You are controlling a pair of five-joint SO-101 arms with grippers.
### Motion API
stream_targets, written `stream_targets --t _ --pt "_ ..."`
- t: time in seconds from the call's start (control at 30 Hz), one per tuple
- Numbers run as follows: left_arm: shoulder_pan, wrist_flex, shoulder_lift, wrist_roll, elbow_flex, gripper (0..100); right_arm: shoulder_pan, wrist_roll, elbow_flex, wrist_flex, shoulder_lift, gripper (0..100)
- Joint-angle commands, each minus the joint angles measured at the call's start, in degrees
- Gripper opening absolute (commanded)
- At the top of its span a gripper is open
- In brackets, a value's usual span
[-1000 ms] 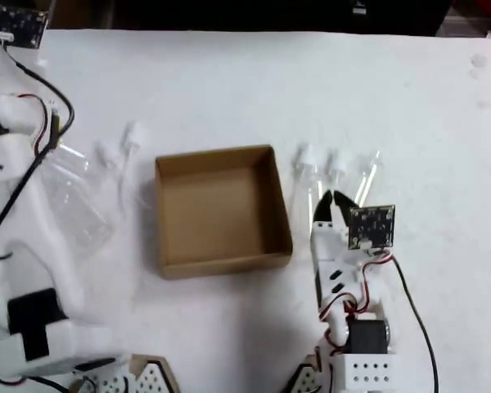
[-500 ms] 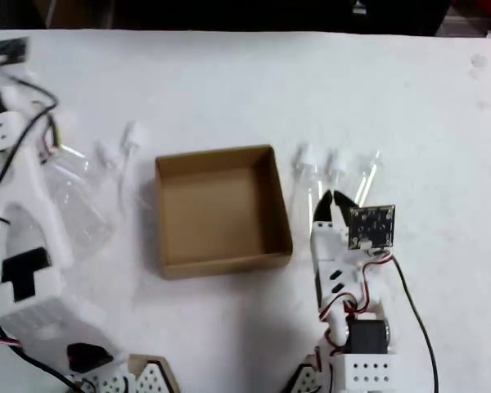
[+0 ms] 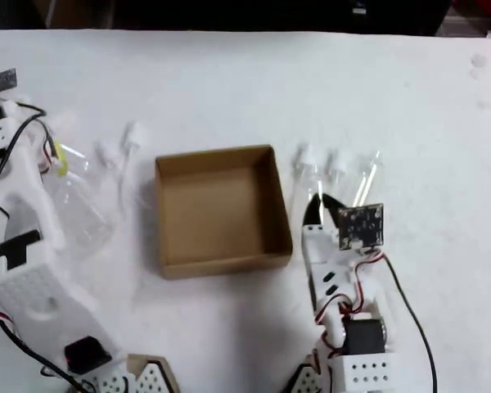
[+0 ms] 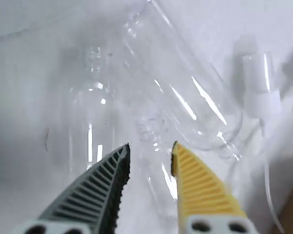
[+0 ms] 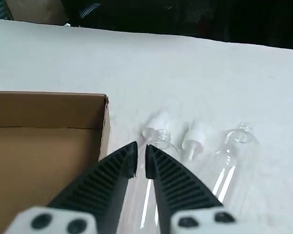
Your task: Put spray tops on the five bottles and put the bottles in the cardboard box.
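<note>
The table (image 3: 229, 74) is white and wide, with the box (image 3: 221, 209) sitting open and empty in the middle, well off to the side of both pairs of jaws. No bottle is in it yet, so I'd say the job is barely begun.

The left gripper (image 4: 150, 147) hangs low over a huddle of clear bottles, its grey and yellow jaws apart and holding nothing. Just ahead of the tips a big bottle (image 4: 185, 97) lies slantwise. Another bottle (image 4: 90, 117) lies off the grey jaw's side, and what looks like a third bottle's neck (image 4: 149, 127) sits right in line with the gap. The right gripper (image 5: 140, 146) has its black jaws drawn almost together, only a slit between them, gripping nothing. An open bottle mouth (image 5: 160, 134) lies just past its tips, and a second bottle (image 5: 237, 146) lies further out to one side.

Smallest are the spray tops: one (image 4: 260, 80) beyond the yellow jaw, with its thin tube trailing, one (image 5: 154, 119) beside the open mouth, and another (image 5: 194, 136) between the two bottles on that side.

To my eye the left arm is lining up to take a bottle. The plastic looks slick and round and the bottles are crowded, so the jaws want to straddle one alone, square across its body. They should close gently so it neither squirts away nor nudges its neighbours. It ought to be held with the mouth left free for the other arm to bring a top to it.
</note>
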Motion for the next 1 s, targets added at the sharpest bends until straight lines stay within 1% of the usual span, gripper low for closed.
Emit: stream_targets --t 0.0,0.27,0.37,0.47,0.6,0.9,0.97 --pt "-0.3 -1.9 0.0 1.9 -3.0 15 -0.5 -0.4 0.5 0.1 0.0 1.9" --pt "-0.3 -2.0 0.2 1.9 -2.4 15 -0.7 -0.4 0.5 0.1 0.0 1.9" --pt "-0.3 -3.3 1.1 2.1 -2.3 15 -0.6 -0.4 0.5 0.1 0.0 1.9" --pt "-0.3 -3.6 4.1 4.5 -2.9 15 -0.6 -0.4 0.5 0.1 0.0 1.9" --pt "-0.3 -4.5 6.9 5.3 -3.0 15 -0.5 -0.4 0.5 0.1 0.0 1.9" --pt "-0.3 -4.8 7.3 7.1 -3.0 15 -0.7 -0.4 0.5 0.1 0.0 1.9" --pt "-0.3 -4.8 7.5 8.0 -3.0 13 -0.7 -0.4 0.5 0.1 0.0 1.9"
